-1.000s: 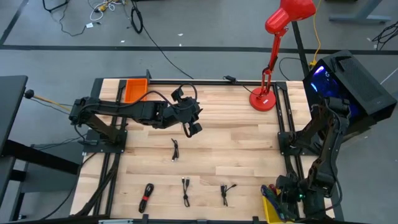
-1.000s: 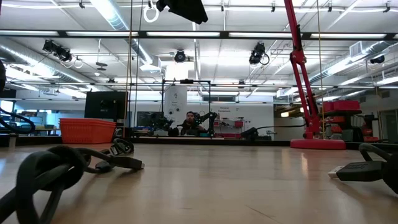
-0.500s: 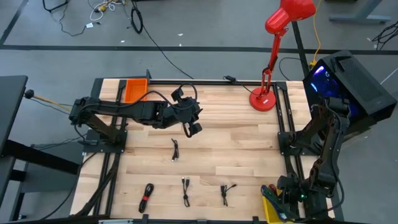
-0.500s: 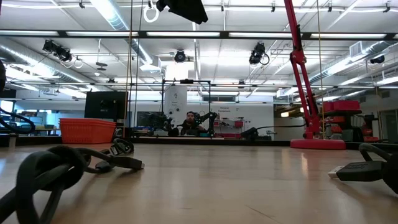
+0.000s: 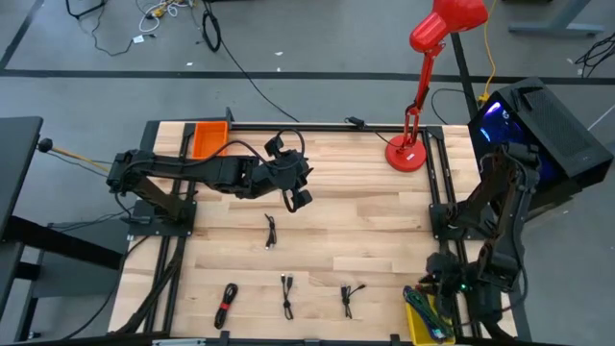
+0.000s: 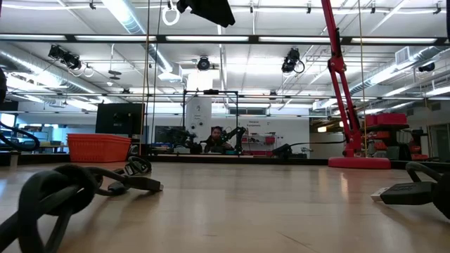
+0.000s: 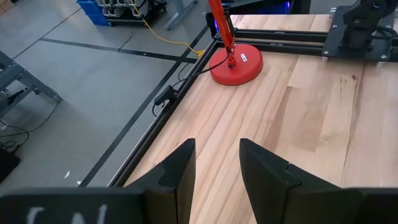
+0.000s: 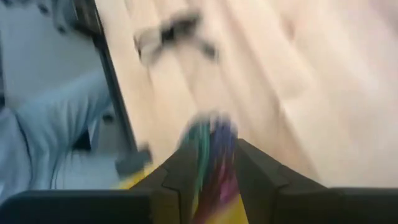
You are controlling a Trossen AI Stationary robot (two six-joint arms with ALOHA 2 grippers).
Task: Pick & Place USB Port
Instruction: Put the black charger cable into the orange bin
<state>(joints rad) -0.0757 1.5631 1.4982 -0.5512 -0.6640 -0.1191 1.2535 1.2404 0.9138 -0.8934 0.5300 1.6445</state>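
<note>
Several black USB cables lie flat on the wooden table: one near the middle (image 5: pixel 270 232) and three along the near edge (image 5: pixel 227 304) (image 5: pixel 286 294) (image 5: pixel 348 301). My left gripper (image 5: pixel 299 198) (image 7: pixel 217 163) hovers open above the table's middle, pointing toward the red lamp base (image 7: pixel 236 65), with nothing between its fingers. My right gripper (image 5: pixel 435 286) (image 8: pixel 214 152) is at the near right corner, above a yellow bin (image 5: pixel 419 325) that holds a bundle of coloured cables (image 8: pixel 210 140). Its fingers stand apart. My right gripper points down at the coloured cables (image 8: pixel 214 134) in the yellow bin. They show blurred in the gap between its fingers. I cannot tell whether the fingers touch them.
An orange bin (image 5: pixel 207 138) sits at the far left corner and the red lamp's base (image 5: pixel 405 154) at the far right. Black frame rails run along the table's left and right sides. Bare wood lies between the middle cable and the lamp.
My right arm has shifted: its upper links have swung toward the far edge, and the gripper has moved a little that way too, uncovering more of the yellow bin and its coloured cables. The left arm and the black cables have kept still.
</note>
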